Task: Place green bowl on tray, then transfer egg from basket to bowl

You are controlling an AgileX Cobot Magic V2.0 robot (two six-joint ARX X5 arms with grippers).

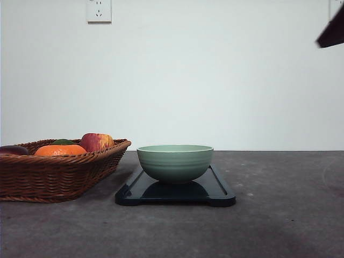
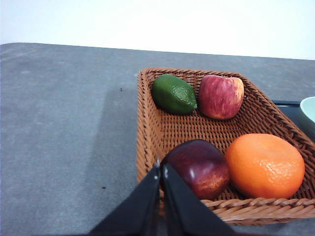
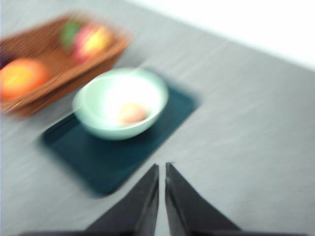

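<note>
The green bowl [image 1: 175, 162] stands on the dark tray [image 1: 215, 194] at the table's middle. In the blurred right wrist view a small brownish-orange egg [image 3: 131, 113] lies inside the bowl [image 3: 93, 110] on the tray [image 3: 98, 162]. The wicker basket [image 1: 54, 177] sits left of the tray. My right gripper [image 3: 162, 169] is shut and empty, raised above the table on the near side of the tray; a dark part of that arm [image 1: 332, 31] shows at the upper right. My left gripper [image 2: 161, 171] is shut and empty over the basket's [image 2: 147, 128] near rim.
The basket holds an orange [image 2: 265, 165], a dark red fruit [image 2: 199, 167], a red-yellow apple [image 2: 221, 96] and a green avocado-like fruit [image 2: 173, 94]. Bare grey table spreads right of the tray and left of the basket. A white wall with a socket [image 1: 99, 10] stands behind.
</note>
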